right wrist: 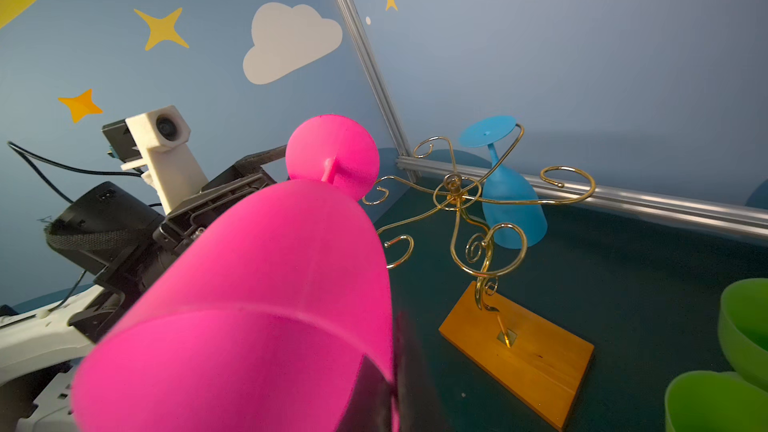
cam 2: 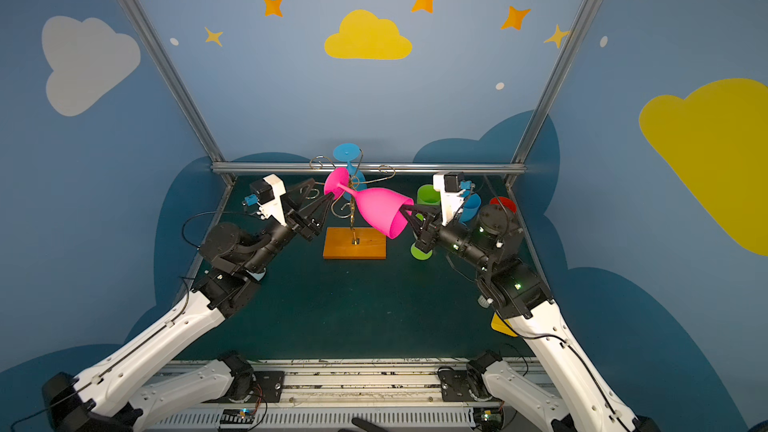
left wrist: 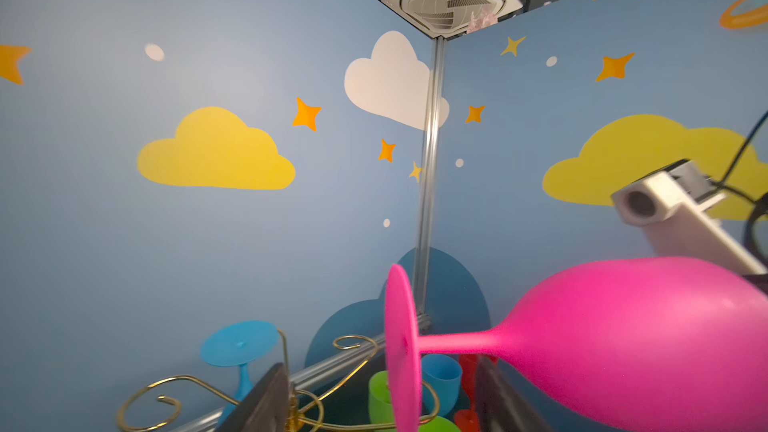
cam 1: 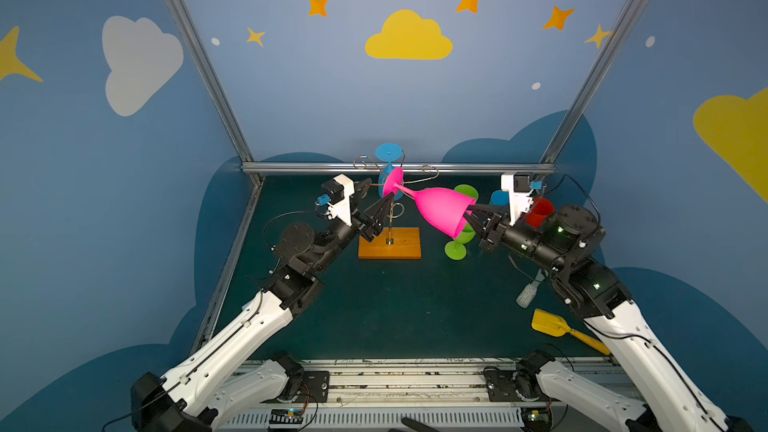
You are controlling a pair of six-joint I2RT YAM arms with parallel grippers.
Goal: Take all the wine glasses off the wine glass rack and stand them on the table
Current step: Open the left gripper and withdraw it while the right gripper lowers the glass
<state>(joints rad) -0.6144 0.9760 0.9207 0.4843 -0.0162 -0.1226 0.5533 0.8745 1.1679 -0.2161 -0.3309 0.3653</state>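
beside the wine glass rack: right pincer grips the wine glass rim, left pincer released (clearance looks tight); withdraw level

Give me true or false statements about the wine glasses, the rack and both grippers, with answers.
The right gripper is shut on the pink wine glass's rim. True.
A blue wine glass hangs upside down on the wine glass rack. True.
The pink wine glass hangs from the rack. False: it is held sideways, off the gold arms.
The left gripper is shut on the stem. False: the left gripper is open beside the foot.
The green wine glass stands on the rack's base. False: the green wine glass stands on the table beside it.
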